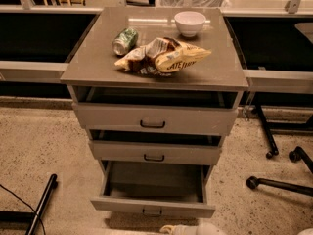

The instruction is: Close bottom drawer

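The bottom drawer [152, 209] is the lowest of three grey-beige drawers and stands pulled far out, its plain grey tray [154, 180] open and bare. Its flat front carries a small black pull handle [152, 211]. The middle drawer [154, 153] and the top drawer [153, 120] each stand slightly out. My gripper [188, 228] shows only as a white shape at the bottom edge of the camera view, just in front of and below the bottom drawer's front, right of its handle.
On the cabinet top [93, 70] lie a chip bag [166, 56], a green can [125, 40] on its side and a white bowl [190, 22]. Black chair legs with castors [279, 185] stand at the right. A black bar [41, 202] lies on the floor at the left.
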Action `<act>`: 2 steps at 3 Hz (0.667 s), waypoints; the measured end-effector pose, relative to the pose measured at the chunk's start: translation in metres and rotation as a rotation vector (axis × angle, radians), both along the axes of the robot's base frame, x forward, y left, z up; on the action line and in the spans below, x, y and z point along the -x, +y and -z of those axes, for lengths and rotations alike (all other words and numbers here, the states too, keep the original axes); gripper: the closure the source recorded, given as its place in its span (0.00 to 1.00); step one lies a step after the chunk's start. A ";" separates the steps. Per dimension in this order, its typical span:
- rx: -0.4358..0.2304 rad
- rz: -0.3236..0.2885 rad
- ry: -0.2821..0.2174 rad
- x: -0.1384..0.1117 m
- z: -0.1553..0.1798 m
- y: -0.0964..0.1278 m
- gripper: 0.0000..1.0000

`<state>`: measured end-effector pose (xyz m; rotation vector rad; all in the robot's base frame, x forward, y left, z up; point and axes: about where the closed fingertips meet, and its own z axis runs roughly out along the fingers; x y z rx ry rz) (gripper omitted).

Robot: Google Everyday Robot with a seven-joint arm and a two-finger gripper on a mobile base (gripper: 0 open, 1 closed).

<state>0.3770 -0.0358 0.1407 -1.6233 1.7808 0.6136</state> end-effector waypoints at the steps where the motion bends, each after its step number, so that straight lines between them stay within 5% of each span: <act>1: -0.001 -0.027 -0.080 -0.052 0.019 0.007 0.79; 2: 0.029 0.008 -0.155 -0.089 0.021 0.000 0.68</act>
